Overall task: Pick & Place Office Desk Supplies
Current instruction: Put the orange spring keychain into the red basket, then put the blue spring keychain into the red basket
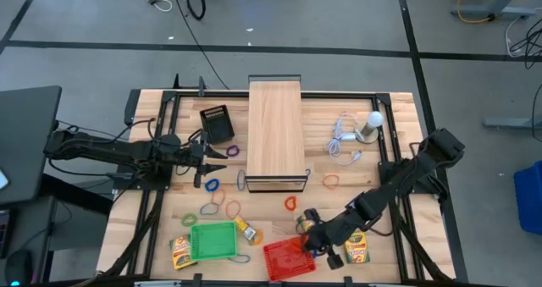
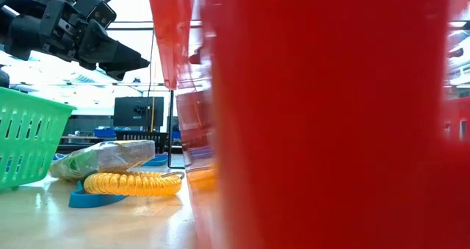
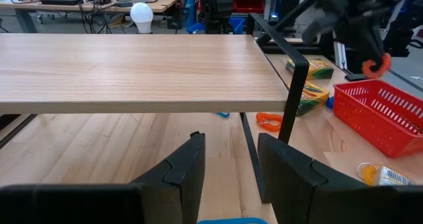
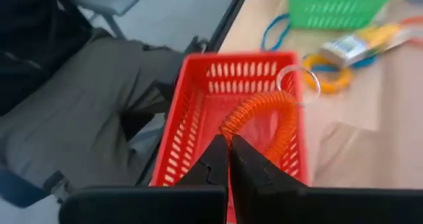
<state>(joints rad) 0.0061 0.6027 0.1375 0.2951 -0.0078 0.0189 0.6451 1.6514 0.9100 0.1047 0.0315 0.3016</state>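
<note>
In the high view, the right gripper (image 1: 306, 229) is seen over the red basket (image 1: 288, 258) near the counter (image 1: 389, 173) edge; the left gripper (image 1: 206, 150) is released beside the wooden box (image 1: 275, 130). In the right wrist view, an orange coiled loop (image 4: 264, 118) is pinched above the basket.

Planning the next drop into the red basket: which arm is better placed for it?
Right. Its tool is shut on the orange coil loop directly over the red basket; the left tool sits open, far across the table.
</note>
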